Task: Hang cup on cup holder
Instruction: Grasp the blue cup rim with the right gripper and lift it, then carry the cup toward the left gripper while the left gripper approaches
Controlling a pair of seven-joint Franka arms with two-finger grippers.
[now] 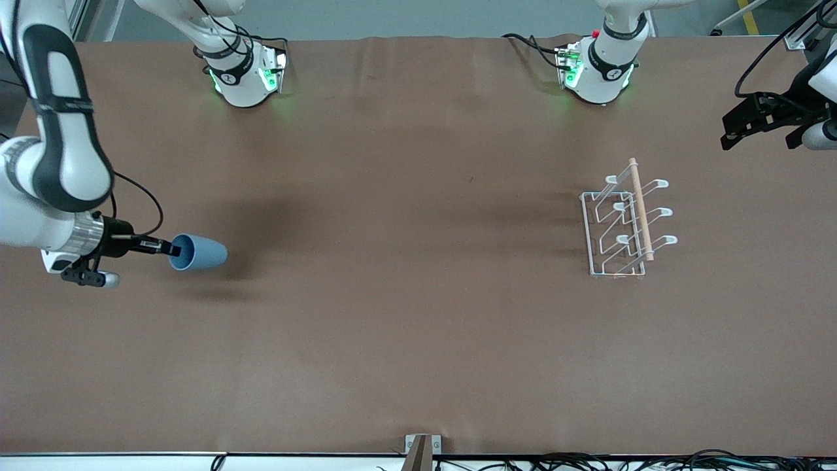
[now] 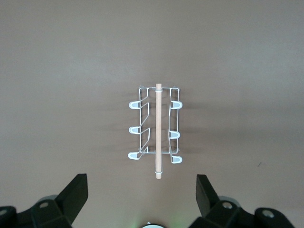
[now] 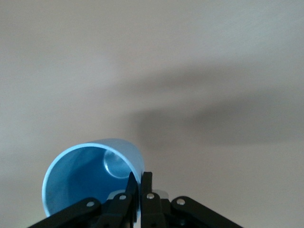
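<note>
While the right gripper [image 1: 171, 248] hangs above the table [image 1: 392, 327] at the right arm's end, its fingers [image 3: 147, 190] are pinched together on the rim of the cup [image 1: 199, 253], one finger inside the mouth and one outside the wall. The cup lies on its side in the grip, its open mouth turned back toward the gripper and its closed base pointing away from it, toward the middle of the table. Seen from the right wrist view, the cup [image 3: 90, 178] is hollow blue with nothing in it; only its pale round bottom shows deep inside. A dark shadow falls on the brown cloth under and past the cup. Well apart from this gripper, toward the left arm's end of the table, stands the holder [image 1: 626, 222], a white wire rack with looped prongs and a wooden rod [image 1: 641, 209] along its top; no cup hangs on any prong. The left gripper [image 1: 762, 125] waits high over the table's edge at its own end, its jaws spread wide and holding nothing, and in the left wrist view the holder [image 2: 156, 129] sits on the cloth out ahead of its fingers [image 2: 76, 192].
</note>
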